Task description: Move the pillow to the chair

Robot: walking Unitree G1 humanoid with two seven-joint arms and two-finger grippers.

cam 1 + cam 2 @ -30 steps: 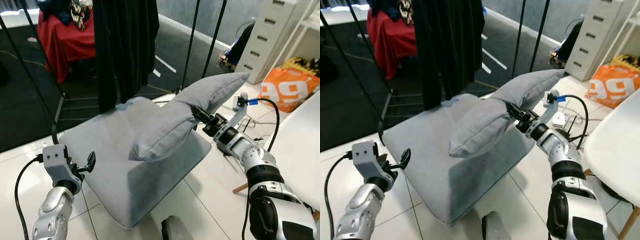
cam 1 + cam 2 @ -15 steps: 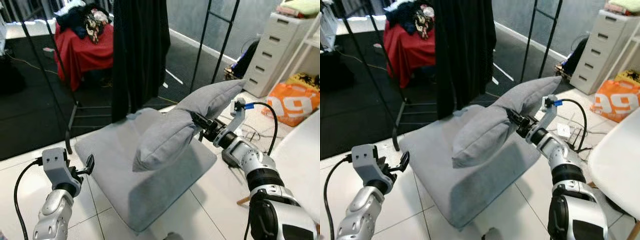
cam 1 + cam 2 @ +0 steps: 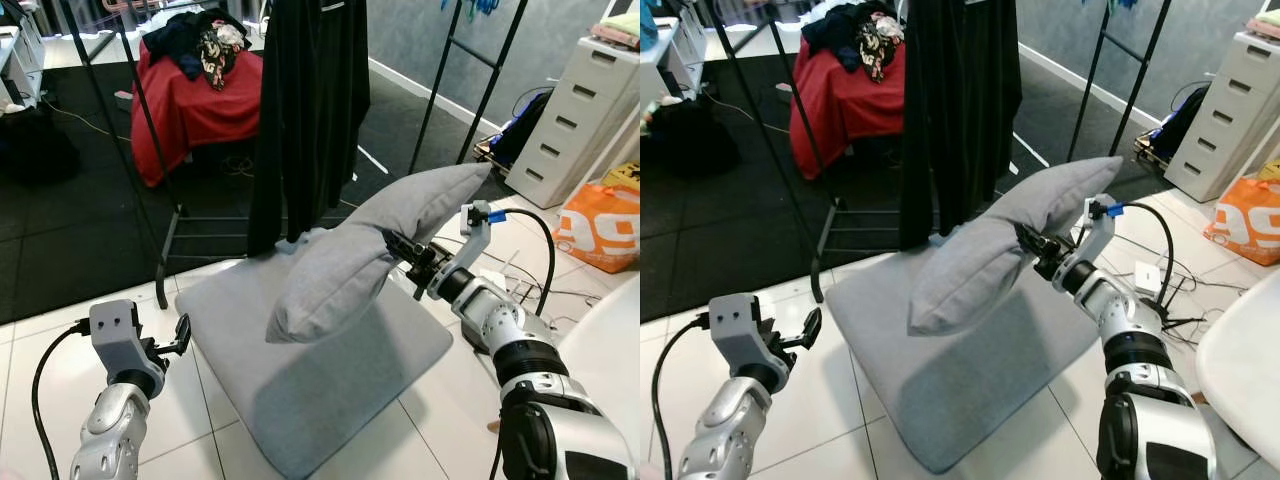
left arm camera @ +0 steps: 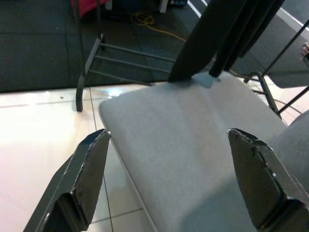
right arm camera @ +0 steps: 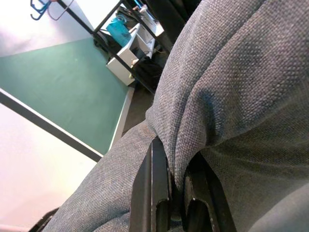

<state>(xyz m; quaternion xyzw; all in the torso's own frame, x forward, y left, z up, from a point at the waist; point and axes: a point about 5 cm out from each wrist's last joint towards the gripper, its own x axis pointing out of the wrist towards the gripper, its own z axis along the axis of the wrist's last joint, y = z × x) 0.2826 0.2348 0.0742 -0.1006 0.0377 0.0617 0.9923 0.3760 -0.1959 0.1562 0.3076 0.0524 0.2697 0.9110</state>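
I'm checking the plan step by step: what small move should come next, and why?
Probably swing the right tool rightward toward the white chair. It is shut on the pillow, which hangs lifted above the floor cushion, and the chair sits at the robot's right.

Looking along right gripper [image 5: 176,193]: two black fingers [image 5: 152,188] pinching a fold of grey woven pillow [image 5: 231,82], fabric bunching btwn them and creasing upward. Pillow bulging over most of frame. Beyond it, green wall panel [image 5: 63,92] w/ dark diagonal trim, white surface below, and a black rack [image 5: 120,34] w/ a teal item [image 5: 118,31] on white desk behind it showing in bkgd.
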